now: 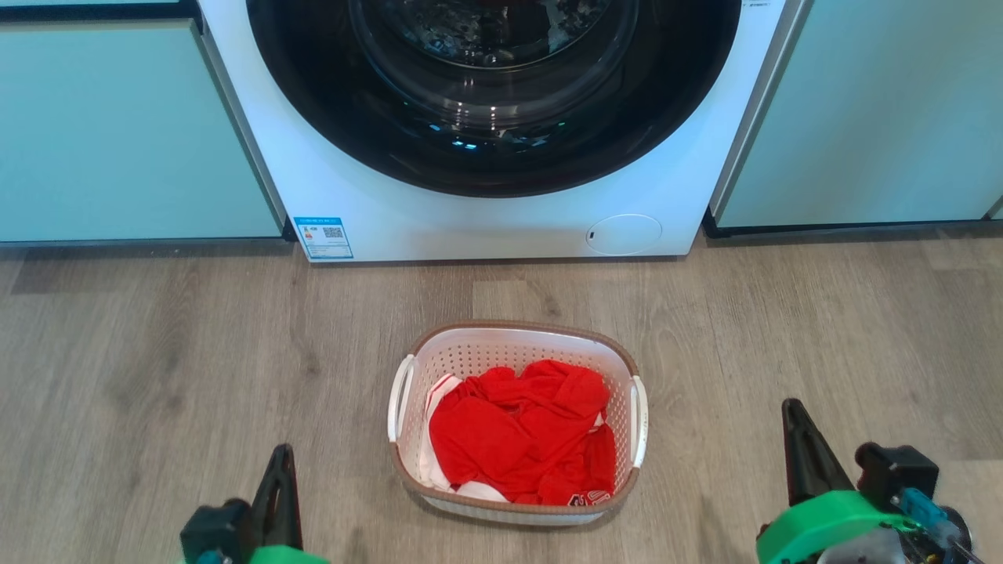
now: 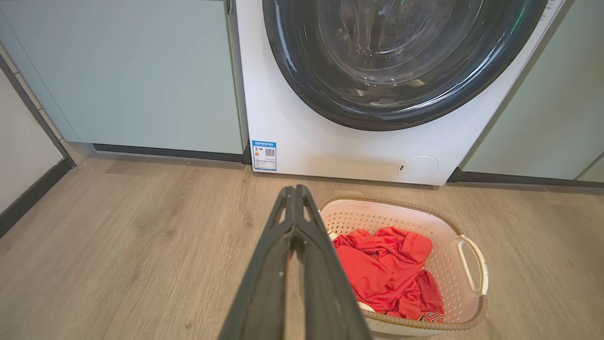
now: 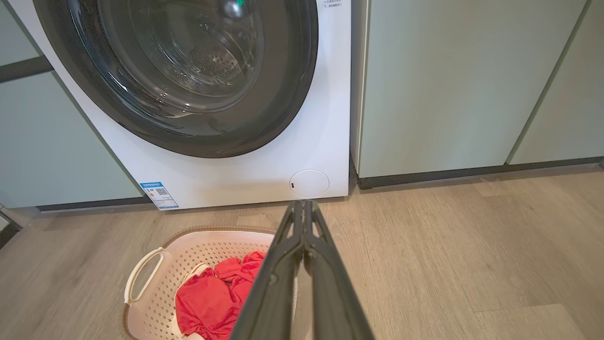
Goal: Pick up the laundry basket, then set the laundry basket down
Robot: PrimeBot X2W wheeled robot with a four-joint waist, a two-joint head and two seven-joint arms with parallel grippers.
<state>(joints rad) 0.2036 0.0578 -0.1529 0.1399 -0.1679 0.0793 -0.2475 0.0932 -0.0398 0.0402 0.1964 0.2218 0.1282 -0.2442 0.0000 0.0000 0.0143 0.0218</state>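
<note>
From the head camera I see a white front-loading washing machine (image 1: 470,223) across the top centre of the frame. Its round, dark-rimmed glass door (image 1: 494,70) catches bluish reflections. A blue-and-white label (image 1: 324,237) sits at the machine's lower left corner and a round flap (image 1: 624,233) at its lower right. Pale green cabinets flank it, the left cabinet (image 1: 117,133) at the upper left and the right cabinet (image 1: 885,110) at the upper right, each above a dark plinth (image 2: 170,152). The floor (image 1: 157,376) is grey-brown wood-look planking, evenly lit. In my left wrist view a white wall (image 2: 19,141) with dark skirting (image 2: 33,194) runs down the left edge
</note>
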